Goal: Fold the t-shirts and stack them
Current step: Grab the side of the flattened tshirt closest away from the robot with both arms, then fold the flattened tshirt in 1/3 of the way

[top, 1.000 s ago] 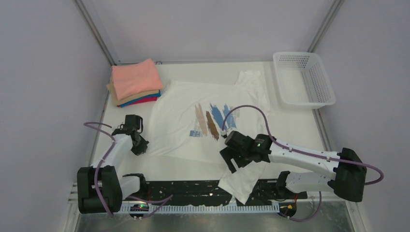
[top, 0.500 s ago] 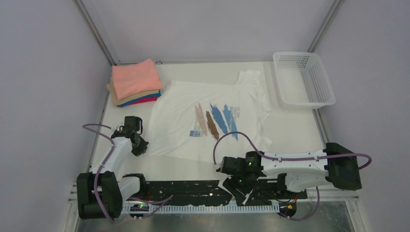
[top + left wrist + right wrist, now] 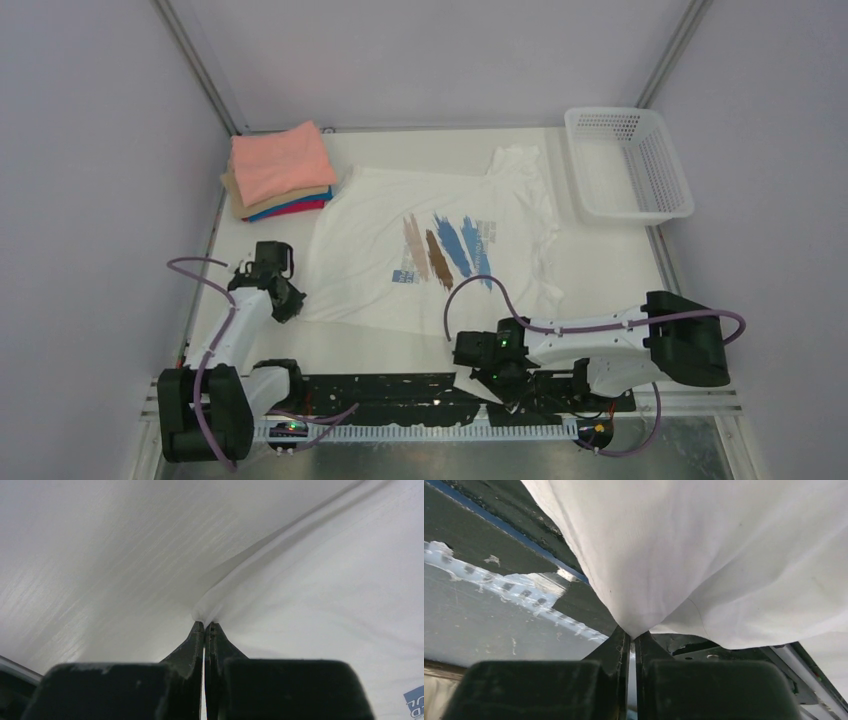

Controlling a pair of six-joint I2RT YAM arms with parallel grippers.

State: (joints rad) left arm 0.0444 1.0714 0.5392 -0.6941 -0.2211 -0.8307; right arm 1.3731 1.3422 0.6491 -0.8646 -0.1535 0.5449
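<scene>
On the table (image 3: 610, 265), the white tee (image 3: 400, 215) lies spread flat, print side up, with tan, brown and blue strokes mid-chest.

My left gripper (image 3: 290, 303) is at the tee's near left corner. The left wrist view shows my jaws together, pinching the rolled hem edge of the white tee (image 3: 310, 580) right at the tips of the left gripper (image 3: 205, 625).

My right gripper (image 3: 500, 385) is low at the near edge, over the black rail (image 3: 380, 385). Jaws are clamped on a corner of the tee that hangs off the table. In the right wrist view the cloth of the white tee (image 3: 704, 555) funnels down into the tips of the right gripper (image 3: 630, 635), with the rail (image 3: 499, 545) behind.

The stack (image 3: 280, 165) of folded tees sits at the back left, salmon-pink on top, then tan, blue and magenta edges below. It's just beside the white tee's far left corner; can't tell if they touch.

The basket (image 3: 630, 165) is at the back right, apart from the tee.
</scene>
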